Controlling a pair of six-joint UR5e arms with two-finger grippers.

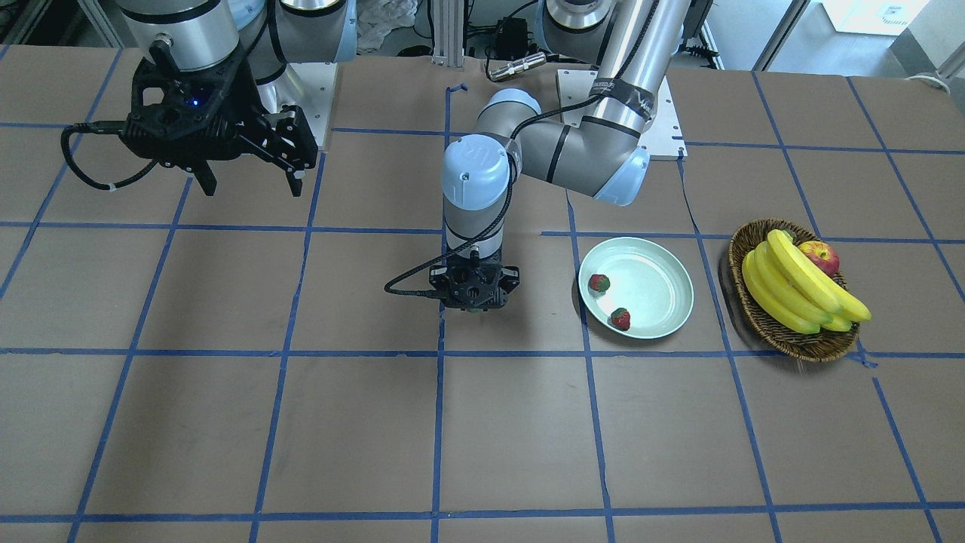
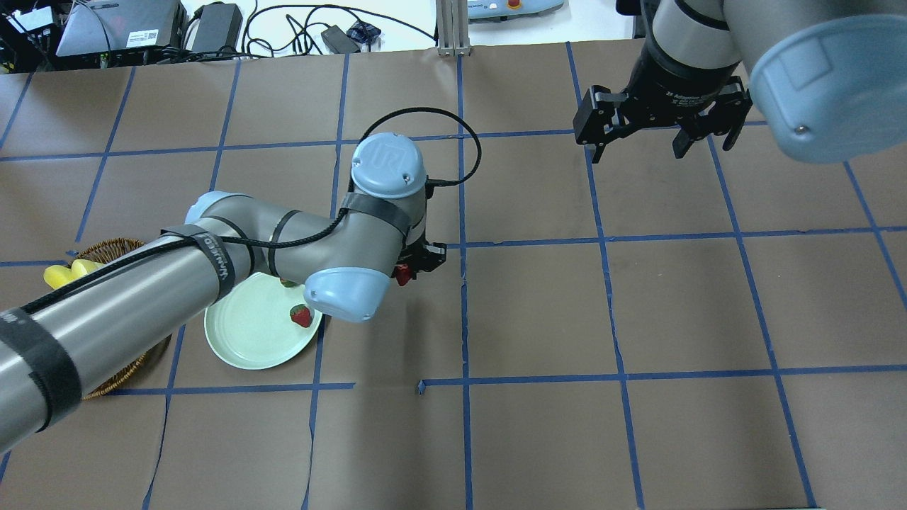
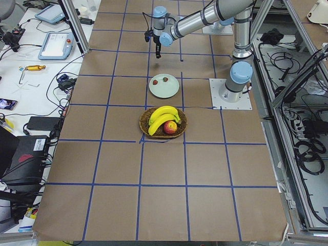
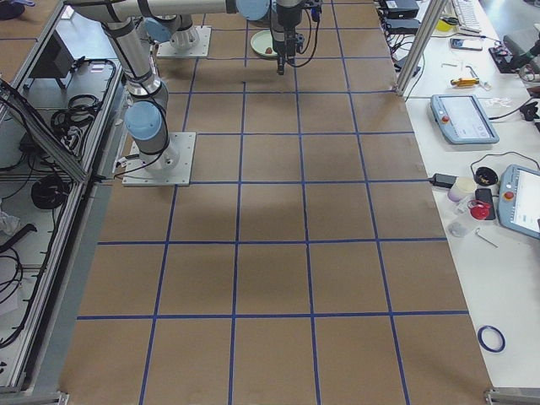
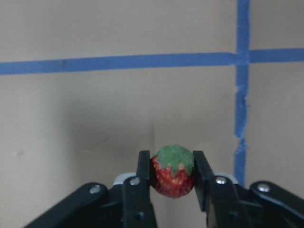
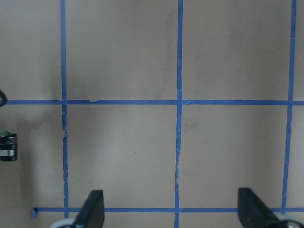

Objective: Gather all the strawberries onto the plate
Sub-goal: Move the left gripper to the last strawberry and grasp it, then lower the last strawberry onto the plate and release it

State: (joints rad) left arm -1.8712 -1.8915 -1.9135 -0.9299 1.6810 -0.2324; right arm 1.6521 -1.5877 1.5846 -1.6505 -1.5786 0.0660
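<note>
While the left gripper (image 5: pixel 172 165) pinches a small red green-topped strawberry (image 5: pixel 173 179) over brown blue-taped paper (image 1: pixel 362 422), the right gripper (image 1: pixel 251 183) gapes wide, empty. From the front-facing camera, a pale-green round plate (image 1: pixel 663 264) lies at the berry's three o'clock.

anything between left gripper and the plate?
Nothing in the way. The front-facing view shows only bare table paper and one blue tape line between the left gripper, shut on a strawberry, and the plate.

basket (image 1: pixel 761 317): wicker | bananas (image 1: pixel 799 286), apple (image 1: pixel 820 255) inside | table (image 1: pixel 301 422): blue-taped
</note>
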